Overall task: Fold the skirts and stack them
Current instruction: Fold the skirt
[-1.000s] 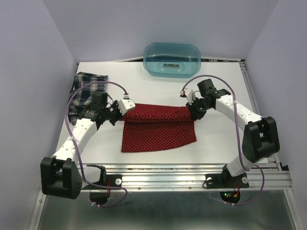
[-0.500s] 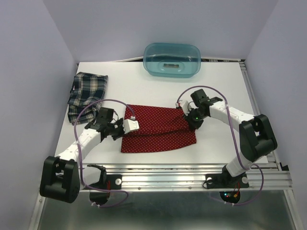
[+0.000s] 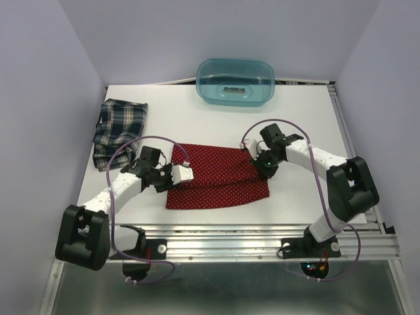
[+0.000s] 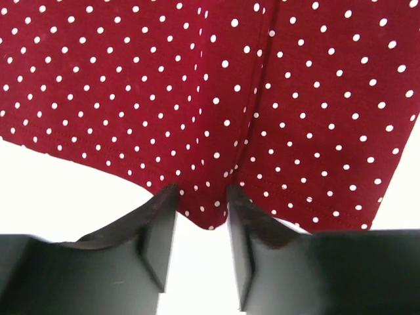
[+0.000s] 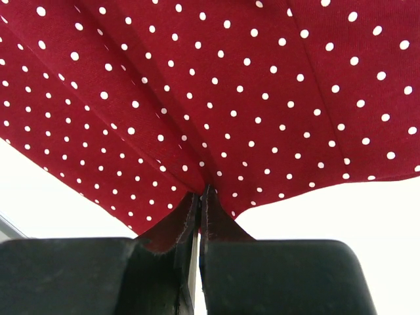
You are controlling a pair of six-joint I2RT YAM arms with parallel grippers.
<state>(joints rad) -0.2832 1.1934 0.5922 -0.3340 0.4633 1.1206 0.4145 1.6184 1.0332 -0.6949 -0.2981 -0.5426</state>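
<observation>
Tabletop [image 3: 197,121]: one plaid skirt [image 3: 120,128]; one red skirt [image 3: 220,174], right hand [image 5: 199,194] pinching, left hand [image 4: 202,191] ajar.

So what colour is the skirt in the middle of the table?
The skirt is red with tiny white dots. The left wrist view shows it best.

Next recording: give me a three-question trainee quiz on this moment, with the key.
1. True or false: the plaid skirt lies on top of the red skirt.
2. Which jaws are clamped shut on the red skirt? A) left jaws B) right jaws C) both
3. Fill in: the tub sits at the table's ____ edge, away from the arm bases.
Key: 1 false; 2 B, the left jaws stand open around the hem; 3 far.
</observation>
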